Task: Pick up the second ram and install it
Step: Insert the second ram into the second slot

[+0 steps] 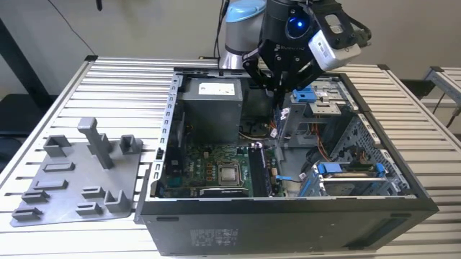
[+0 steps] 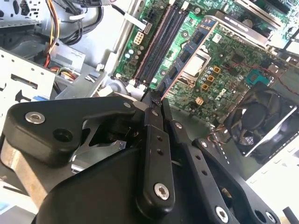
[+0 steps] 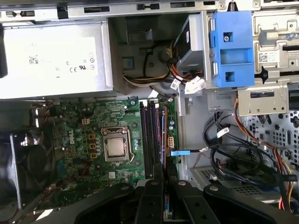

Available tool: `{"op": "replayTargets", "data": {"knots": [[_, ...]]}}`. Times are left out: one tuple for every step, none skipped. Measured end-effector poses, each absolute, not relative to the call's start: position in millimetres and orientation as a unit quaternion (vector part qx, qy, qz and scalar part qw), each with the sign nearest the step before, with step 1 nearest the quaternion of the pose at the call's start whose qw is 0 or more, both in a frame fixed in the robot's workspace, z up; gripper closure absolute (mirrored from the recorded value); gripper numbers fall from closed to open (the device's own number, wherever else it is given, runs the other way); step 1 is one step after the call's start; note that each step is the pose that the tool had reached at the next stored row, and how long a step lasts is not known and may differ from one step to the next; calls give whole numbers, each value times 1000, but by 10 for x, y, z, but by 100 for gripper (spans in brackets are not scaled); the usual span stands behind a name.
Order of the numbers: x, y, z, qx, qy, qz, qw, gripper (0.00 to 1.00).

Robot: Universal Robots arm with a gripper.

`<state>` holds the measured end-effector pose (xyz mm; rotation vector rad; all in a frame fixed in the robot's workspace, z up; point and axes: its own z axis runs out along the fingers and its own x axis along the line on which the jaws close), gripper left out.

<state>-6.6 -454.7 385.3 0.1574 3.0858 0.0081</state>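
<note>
**Supervisor:** Report the scene, largest item first.

**Operator:** The counter (image 1: pixel 115 81) carries the open case (image 1: pixel 288 226), which lies on its side. Inside it the board (image 3: pixel 74 126) faces up, with the slots (image 3: pixel 150 140) beside the processor (image 3: pixel 115 148). I have the claw (image 1: pixel 277 89) above the case, pointing down toward the slots.

**Supervisor:** Claw state and ram location?

**Operator:** The claw is clenched on the ram (image 2: pixel 187 52). The strip runs out from between the closed tips and hangs over the board, apart from the slots. It is not seated.

**Supervisor:** Handling notes?

**Operator:** I judge it light, thin and stiff, but fragile. A side load or twist could crack it. The contact edge should be kept clear of the grip. Hold it by the flat faces, mid-length near the upper edge, so that it stays square to its slot.

**Supervisor:** What does each view add?

**Operator:** The second wrist view shows the ram's face, dark with black chips, slanting away from the claw (image 2: pixel 152 98). The first wrist view shows the ram (image 3: pixel 164 135) edge-on as a thin line just beside the slots, which is useful for judging alignment. The exterior view gives the claw's height over the board.
</note>
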Motion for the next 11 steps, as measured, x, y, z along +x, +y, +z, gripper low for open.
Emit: {"op": "replayTargets", "data": {"knots": [[-66,-4547,3853,51,998,3,26,86],[-66,-4547,3853,51,998,3,26,86],[-66,-4546,3852,51,998,2,26,86],[-66,-4546,3851,48,998,1,26,86],[-66,-4547,3849,45,999,0,26,86],[-66,-4547,3846,43,999,-1,26,86],[-66,-4547,3842,40,999,-3,26,86],[-67,-4547,3836,39,999,-4,26,86],[-66,-4546,3831,39,999,-4,25,86],[-66,-4546,3828,39,999,-4,25,86],[-67,-4546,3829,39,999,-4,25,86]]}}
